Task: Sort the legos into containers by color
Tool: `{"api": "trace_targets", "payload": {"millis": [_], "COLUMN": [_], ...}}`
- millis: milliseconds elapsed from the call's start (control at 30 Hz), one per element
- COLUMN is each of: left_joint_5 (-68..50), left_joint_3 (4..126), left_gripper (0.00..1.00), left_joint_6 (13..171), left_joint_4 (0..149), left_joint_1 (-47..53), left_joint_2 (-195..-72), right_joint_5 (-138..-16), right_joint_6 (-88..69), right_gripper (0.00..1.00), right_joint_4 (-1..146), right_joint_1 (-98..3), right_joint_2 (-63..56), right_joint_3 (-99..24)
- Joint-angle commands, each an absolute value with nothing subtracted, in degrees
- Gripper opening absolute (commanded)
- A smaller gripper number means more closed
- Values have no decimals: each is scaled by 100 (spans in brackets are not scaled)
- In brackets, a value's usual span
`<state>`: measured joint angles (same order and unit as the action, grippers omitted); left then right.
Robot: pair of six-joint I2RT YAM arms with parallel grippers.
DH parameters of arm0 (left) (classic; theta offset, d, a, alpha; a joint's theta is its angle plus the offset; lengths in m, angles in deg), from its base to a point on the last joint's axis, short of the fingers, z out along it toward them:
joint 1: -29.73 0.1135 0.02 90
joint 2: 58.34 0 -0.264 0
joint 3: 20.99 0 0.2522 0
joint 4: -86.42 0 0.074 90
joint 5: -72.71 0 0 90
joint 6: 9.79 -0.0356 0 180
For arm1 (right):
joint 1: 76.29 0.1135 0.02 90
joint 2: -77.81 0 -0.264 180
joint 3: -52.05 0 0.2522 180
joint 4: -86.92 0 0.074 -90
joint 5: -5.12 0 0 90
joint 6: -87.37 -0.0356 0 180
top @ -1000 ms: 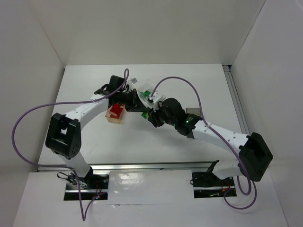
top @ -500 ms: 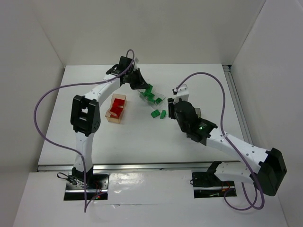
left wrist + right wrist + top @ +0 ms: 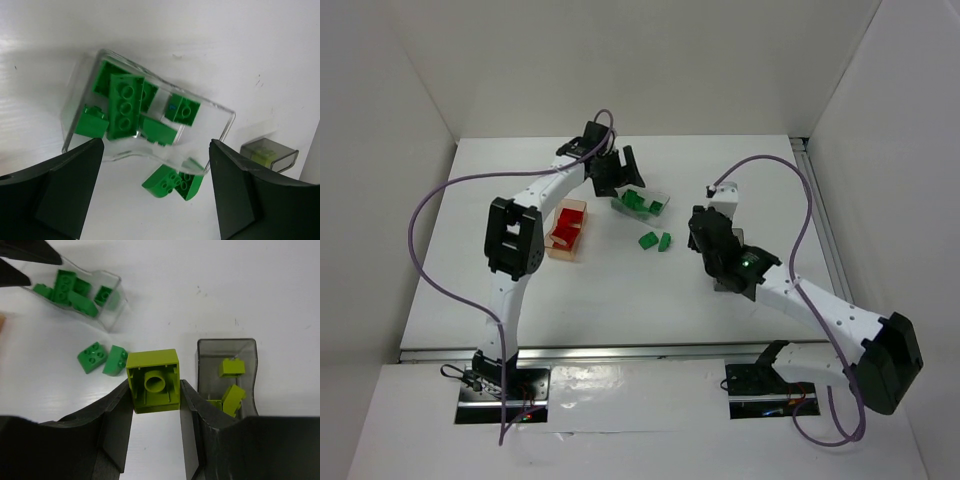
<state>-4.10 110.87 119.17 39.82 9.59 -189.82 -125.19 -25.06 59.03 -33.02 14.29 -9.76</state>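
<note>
Only right wrist view shows right gripper (image 3: 153, 390) clamping a hollow-bottomed yellow-green brick (image 3: 152, 362), lower centre. Left gripper (image 3: 155, 150) gapes open by clear tub (image 3: 212, 117) of studded green bricks (image 3: 124, 106).

- Clear tub (image 3: 212, 117): open-top, far centre of the table; holds several green bricks (image 3: 125, 105) heaped loosely, one long piece lying stud-side up.
- Two loose green bricks (image 3: 175, 182): on the table just beside the clear tub, touching each other.
- Tan translucent tub (image 3: 563, 254): left of the clear tub; holds red bricks (image 3: 563, 230).
- Dark grey tub (image 3: 207, 365): right side of the table; holds yellow-green bricks (image 3: 231, 367).
- Single yellow-green brick (image 3: 153, 381): clamped in the right gripper (image 3: 154, 390), hollow underside showing.
</note>
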Motion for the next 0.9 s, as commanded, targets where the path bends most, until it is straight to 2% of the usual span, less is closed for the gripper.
{"api": "trace_targets", "payload": {"millis": [0,300,533,567,600,633,700,800,867], "left_joint_5": [-534,-587,-455,-455,-515,-586,-647,-701,-701], "left_joint_3": [10958,9368,8795,8795,8795,8795,8847,8848,8848], "left_gripper": [94,93,93,93,93,93,94,94,94], "left_joint_6": [11792,11739,11626,11555,11555,11555,11493,11493,11493], "left_joint_4": [3891,4145,4260,4260,4138,4084,3970,3970,3865], "left_joint_1": [872,767,661,661,609,609,609,609,609], "left_joint_2": [-18334,-16417,-15678,-15678,-15678,-15617,-15616,-15493,-15431], "right_joint_5": [-12128,-11213,-11115,-11116,-11116,-11116,-11168,-11335,-11423], "right_joint_6": [-3083,-3339,-3268,-3208,-3207,-3207,-3268,-3321,-3321], "right_gripper": [0,0,0,3,14,39,60,66,65], "right_joint_4": [5287,4846,5092,5153,5153,5153,5153,5153,5293], "right_joint_1": [-3673,-5245,-5642,-5643,-5643,-5643,-5643,-5494,-5292], "right_joint_2": [1032,320,-76,-155,-155,-225,-226,11,266], "right_joint_3": [-1295,-1480,-1374,-1313,-1313,-1313,-1313,-1313,-1313]}}
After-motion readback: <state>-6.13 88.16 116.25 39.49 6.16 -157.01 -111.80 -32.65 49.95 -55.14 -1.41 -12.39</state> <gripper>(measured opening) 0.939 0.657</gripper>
